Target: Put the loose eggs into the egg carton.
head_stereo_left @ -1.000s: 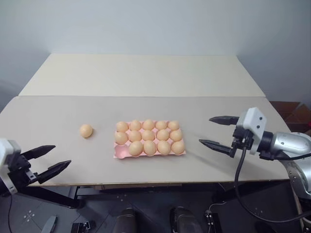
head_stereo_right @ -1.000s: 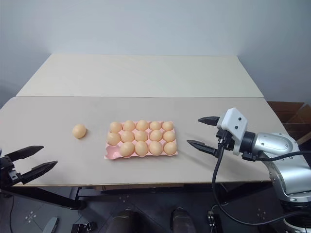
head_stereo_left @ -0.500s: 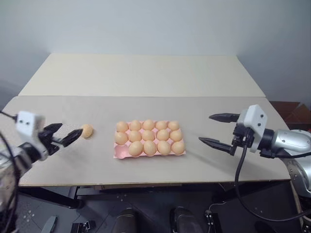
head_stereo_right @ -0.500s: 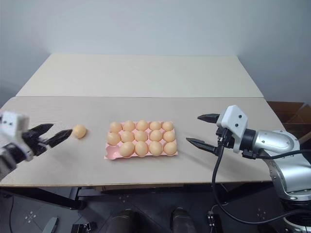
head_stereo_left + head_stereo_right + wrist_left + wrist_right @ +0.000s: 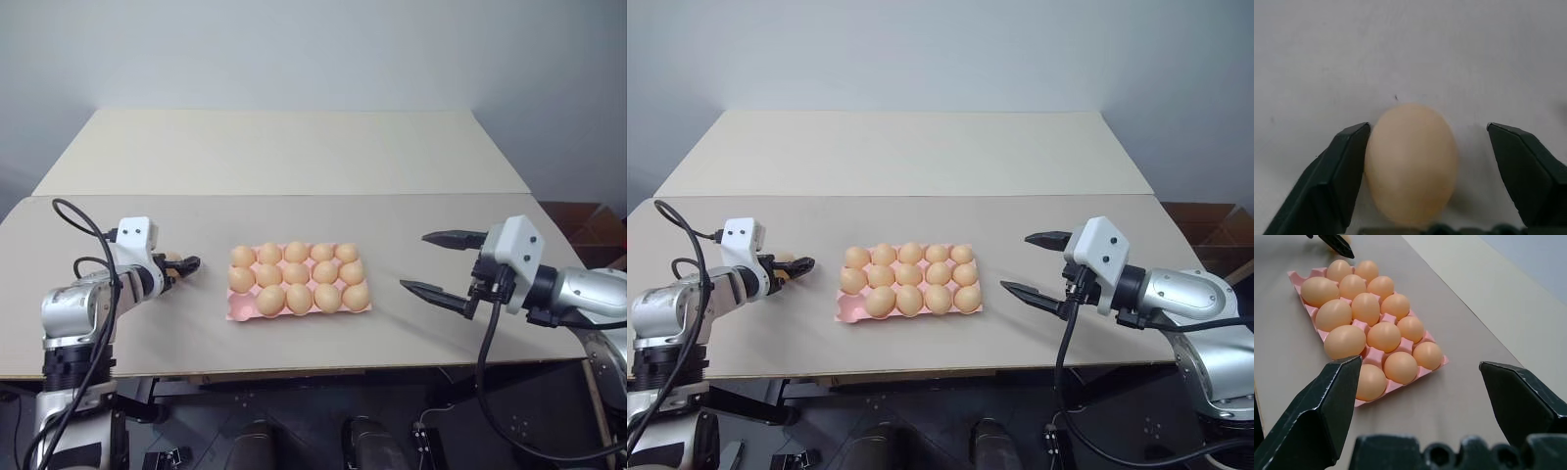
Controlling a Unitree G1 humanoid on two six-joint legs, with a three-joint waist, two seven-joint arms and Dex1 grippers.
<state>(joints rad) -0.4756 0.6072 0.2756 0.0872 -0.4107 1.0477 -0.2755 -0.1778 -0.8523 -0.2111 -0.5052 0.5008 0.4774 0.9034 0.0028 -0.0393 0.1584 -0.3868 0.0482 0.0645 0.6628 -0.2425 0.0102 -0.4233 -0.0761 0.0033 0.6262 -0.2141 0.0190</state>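
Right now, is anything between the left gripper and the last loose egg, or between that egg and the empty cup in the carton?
Nothing visible. The left gripper already straddles the loose egg, one finger against it, the other apart. Bare table runs from there to the egg carton, whose empty cup is the near corner on that side.

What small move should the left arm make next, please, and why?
Probably finish closing the left gripper on the loose egg. The egg lies on the table between the jaws, one touching it, the other still apart. The egg carton has one empty cup at its near left corner.
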